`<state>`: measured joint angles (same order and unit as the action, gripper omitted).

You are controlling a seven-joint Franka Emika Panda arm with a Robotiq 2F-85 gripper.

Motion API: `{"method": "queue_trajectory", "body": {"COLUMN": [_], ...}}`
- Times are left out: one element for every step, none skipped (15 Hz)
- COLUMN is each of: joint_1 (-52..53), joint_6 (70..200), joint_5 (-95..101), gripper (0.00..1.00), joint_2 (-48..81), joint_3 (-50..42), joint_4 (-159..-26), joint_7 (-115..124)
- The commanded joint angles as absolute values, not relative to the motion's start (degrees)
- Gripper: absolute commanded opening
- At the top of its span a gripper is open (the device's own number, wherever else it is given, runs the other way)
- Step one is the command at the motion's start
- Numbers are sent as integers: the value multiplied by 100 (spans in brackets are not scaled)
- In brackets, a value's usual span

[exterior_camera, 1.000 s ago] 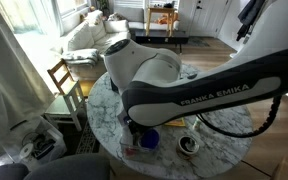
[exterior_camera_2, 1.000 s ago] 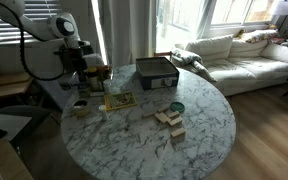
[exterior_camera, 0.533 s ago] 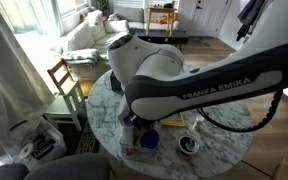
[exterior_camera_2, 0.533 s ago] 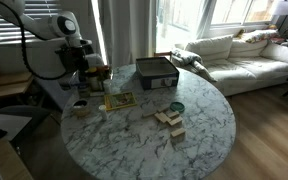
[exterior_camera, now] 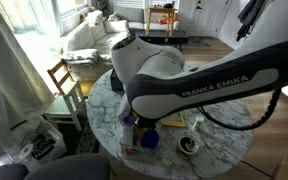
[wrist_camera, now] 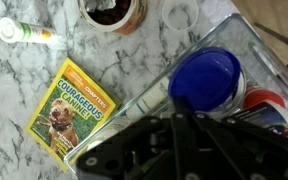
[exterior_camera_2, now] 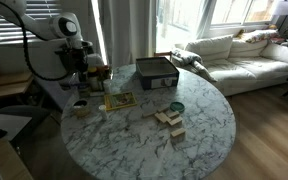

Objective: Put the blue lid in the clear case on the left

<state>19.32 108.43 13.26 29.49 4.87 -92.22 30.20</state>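
Fingers [wrist_camera: 179, 108] show in the wrist view only as a dark mass narrowing to a tip at the near edge of the small round dark-blue plastic lid [wrist_camera: 206, 80]. Whether they are parted, closed or pinching that rim I cannot tell. The lid is inside the long see-through plastic case [wrist_camera: 149, 100], looks flat, and has a red object [wrist_camera: 266, 100] just beside it in the same case. Outside the case lie a yellow dog booklet [wrist_camera: 72, 115] near its long wall and, farther off, a white tube [wrist_camera: 29, 34] and a brown bowl [wrist_camera: 112, 10].

In an exterior view the big white arm [exterior_camera: 184, 85] leans over the case end of the round marble table [exterior_camera: 102, 100]. The lid [exterior_camera: 149, 139] is a blue patch under the wrist, and the case around it is hard to make out.

In an exterior view the fingers [exterior_camera_2: 84, 80] hang low at the table [exterior_camera_2: 209, 115] edge, with lid and case too small to pick out. A black rectangular box [exterior_camera_2: 156, 72], a pale teal disc [exterior_camera_2: 176, 107] and some wooden blocks [exterior_camera_2: 169, 120] sit well apart from the case.

The risk I would watch is the exit. If the fingers hold the rim, lifting before they let go would carry the lid back out. If a tip is hooked under the rim, rising could flip the lid onto the red object or over the low wall. The case looks light, so a sideways brush could shove it toward the table edge.
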Motion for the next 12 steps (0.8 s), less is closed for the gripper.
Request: {"method": "queue_trajectory", "body": {"joint_1": [1880,1874,1879,1872,1871,1867,1872,1877,1877,1882,1888,1893], "joint_6": [10959,10960,10943,10979,10979,11019,11069,11141,11198,11241,11265,11246], "joint_5": [1183,1174,1183,1161,1141,1116,1104,1090,1081,1072,1073,1078], "gripper": [0,0,0,0,0,0,0,0,0,0,0,0], "joint_2": [2897,2901,2904,2915,2933,2942,2952,2949,2948,2954,2962,2979], "joint_3": [500,502,498,505,512,518,509,505,504,502,498,493], "joint_4": [-9484,-9525,-9560,-9595,-9599,-9621,-9650,-9666,-9678,-9676,-9675,-9669], "joint_7": [2781,2743,2720,2702,2684,2670,2697,2720,2722,2724,2719,2707]}}
